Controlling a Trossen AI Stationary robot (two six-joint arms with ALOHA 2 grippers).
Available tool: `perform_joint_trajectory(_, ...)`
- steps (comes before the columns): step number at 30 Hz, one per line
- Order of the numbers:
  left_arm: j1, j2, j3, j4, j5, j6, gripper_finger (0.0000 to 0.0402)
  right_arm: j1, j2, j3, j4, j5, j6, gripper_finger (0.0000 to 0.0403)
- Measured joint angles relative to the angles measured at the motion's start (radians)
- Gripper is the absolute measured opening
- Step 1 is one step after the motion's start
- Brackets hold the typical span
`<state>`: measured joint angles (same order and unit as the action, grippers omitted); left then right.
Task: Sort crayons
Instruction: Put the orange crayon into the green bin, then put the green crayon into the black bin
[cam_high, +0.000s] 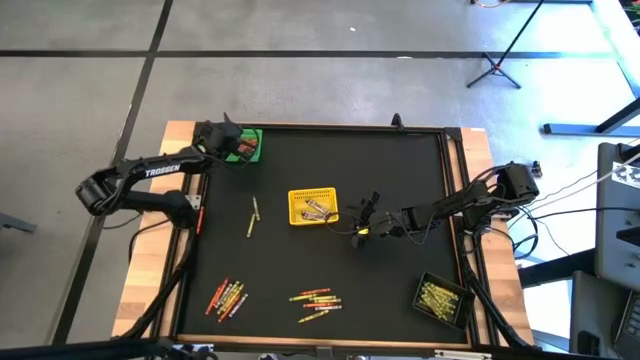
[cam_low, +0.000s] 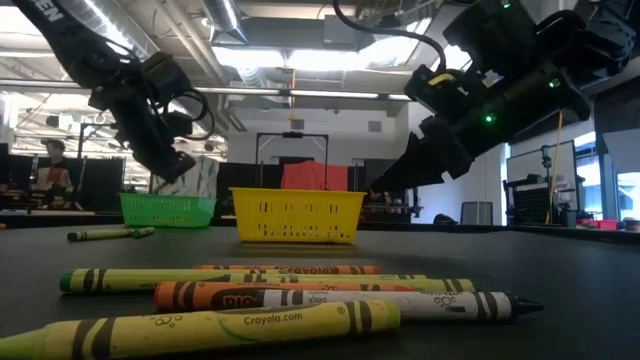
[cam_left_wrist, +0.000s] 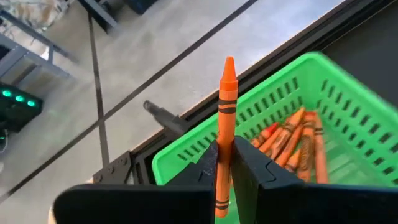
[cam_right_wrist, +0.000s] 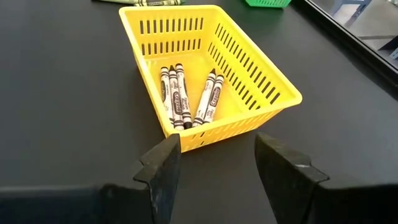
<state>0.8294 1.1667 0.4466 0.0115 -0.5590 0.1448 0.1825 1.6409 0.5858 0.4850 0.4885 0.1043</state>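
My left gripper (cam_left_wrist: 225, 171) is shut on an orange crayon (cam_left_wrist: 226, 106) at the table's far left corner, over the green basket (cam_left_wrist: 323, 99), which holds several orange crayons (cam_left_wrist: 292, 140). In the high view that gripper (cam_high: 226, 136) stands at the green basket's (cam_high: 250, 143) left rim. My right gripper (cam_right_wrist: 214, 165) hangs open and empty just right of the yellow basket (cam_right_wrist: 205, 68), where several white-wrapped crayons (cam_right_wrist: 186, 99) lie. Loose crayons lie on the mat: a green pair (cam_high: 252, 216) and two mixed heaps (cam_high: 227, 297) (cam_high: 316, 300). My left gripper pinches the orange crayon between its two fingers (cam_left_wrist: 252, 174) at the lower half of the wrapper (cam_left_wrist: 222, 149), toward the flat end. The pointed tip (cam_left_wrist: 228, 62) sticks out past the fingertips. The crayon is lifted clear, above the green basket's rim.
A black basket (cam_high: 441, 298) with yellow-green crayons stands at the near right corner. The black mat has a raised frame (cam_high: 455, 200) on a wooden table. In the low view, crayons (cam_low: 300, 290) lie close to the near edge, in front of the yellow basket (cam_low: 297, 215).
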Motion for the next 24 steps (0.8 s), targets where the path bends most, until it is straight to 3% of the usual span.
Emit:
perform_joint_trajectory(6,0.027,0.0,-0.001,0.0,0.002,0.026,0.0031,0.0,0.0,0.0,0.004,-0.001,0.0,0.0202)
perform_joint_trajectory(15,0.025,0.0,-0.001,-0.009,0.098,-0.019,0.0084,0.0,0.0,0.0,0.017,-0.003,0.019,0.0202)
perform_joint_trajectory(19,0.024,-0.013,0.011,-0.034,0.17,-0.037,0.0086,0.0,0.0,0.0,0.02,-0.003,0.021,0.0202)
perform_joint_trajectory(24,-0.012,-0.057,0.078,-0.115,0.343,-0.066,0.0086,0.0,0.0,0.0,0.029,-0.003,0.022,0.0202)
